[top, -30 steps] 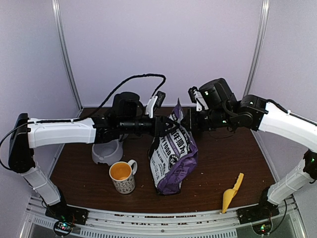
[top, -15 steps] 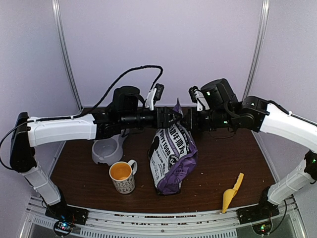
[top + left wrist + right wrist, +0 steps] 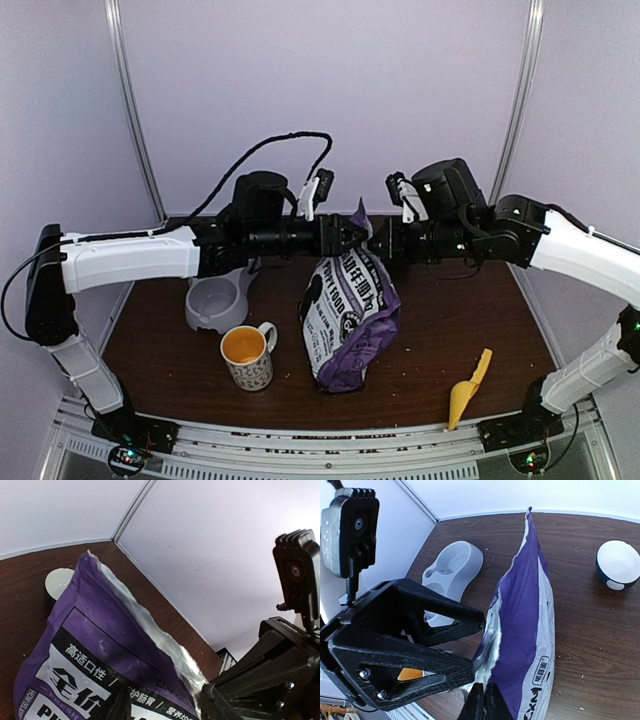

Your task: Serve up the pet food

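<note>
From above, a big purple pet food bag (image 3: pixel 350 320) with white writing stands in the middle of the brown wooden tabletop (image 3: pixel 450 320). The pet food is hidden inside it, so none shows. The left gripper (image 3: pixel 350 237) and the right gripper (image 3: pixel 373 240) meet at the bag's top, one on each side. To the left sit a grey plastic double feeder dish (image 3: pixel 213 303) and a patterned mug with an orange inside (image 3: pixel 245 358). A yellow plastic scoop (image 3: pixel 466 392) lies at the front right, well apart from the bag.

The left wrist view looks along the bag's (image 3: pixel 85 650) open top edge, which is purple outside and shiny silver inside. The right gripper (image 3: pixel 207 695) touches that edge at its near end. A small white bowl (image 3: pixel 59 582) sits behind the bag. The left arm's own jaws do not show clearly here.

In the right wrist view, the right jaws are pinched shut at the bottom of the picture. They look closed on the bag's (image 3: pixel 525 625) thin top edge. The left jaws are open in a wide V. Their tips are just beside the bag's edge but not closed on it.

The bag looks soft and crinkly. It is probably heavy at the bottom and floppy on top. The shiny film looks slippery. The best hold seems to be the top edge, one side for each arm, so the mouth pulls open. A hard pull could tip the bag and spill the food.
</note>
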`<state>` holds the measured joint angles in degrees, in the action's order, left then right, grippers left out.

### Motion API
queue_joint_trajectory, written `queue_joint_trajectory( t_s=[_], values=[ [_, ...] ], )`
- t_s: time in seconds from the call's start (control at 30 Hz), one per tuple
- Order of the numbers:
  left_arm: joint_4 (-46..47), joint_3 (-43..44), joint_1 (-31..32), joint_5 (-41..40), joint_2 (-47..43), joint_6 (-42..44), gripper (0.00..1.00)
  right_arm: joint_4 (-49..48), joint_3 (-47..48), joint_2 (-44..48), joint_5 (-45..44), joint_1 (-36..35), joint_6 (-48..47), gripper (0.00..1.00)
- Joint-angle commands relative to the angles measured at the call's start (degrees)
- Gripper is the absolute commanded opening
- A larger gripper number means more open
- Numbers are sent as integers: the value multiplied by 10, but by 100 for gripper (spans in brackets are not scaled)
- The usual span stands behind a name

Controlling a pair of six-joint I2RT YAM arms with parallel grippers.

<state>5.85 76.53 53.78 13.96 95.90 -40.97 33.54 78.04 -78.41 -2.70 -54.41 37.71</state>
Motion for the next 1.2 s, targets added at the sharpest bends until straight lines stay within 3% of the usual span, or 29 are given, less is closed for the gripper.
queue_joint_trajectory(
  t_s=[0.0, 0.6, 0.87, 1.17],
  values=[
    [5, 24, -3, 15, 17, 0, 48, 9, -14, 15, -5, -4, -4, 0],
    [46, 14, -4, 92, 47, -12, 30, 11, -17, 27, -15, -4, -27, 0],
    [74, 2, -4, 98, 46, -17, 0, 7, -20, 24, -16, -4, -32, 0],
    [110, -39, -4, 61, -5, 4, 0, 49, -4, 26, -62, -4, -39, 0]
  ],
)
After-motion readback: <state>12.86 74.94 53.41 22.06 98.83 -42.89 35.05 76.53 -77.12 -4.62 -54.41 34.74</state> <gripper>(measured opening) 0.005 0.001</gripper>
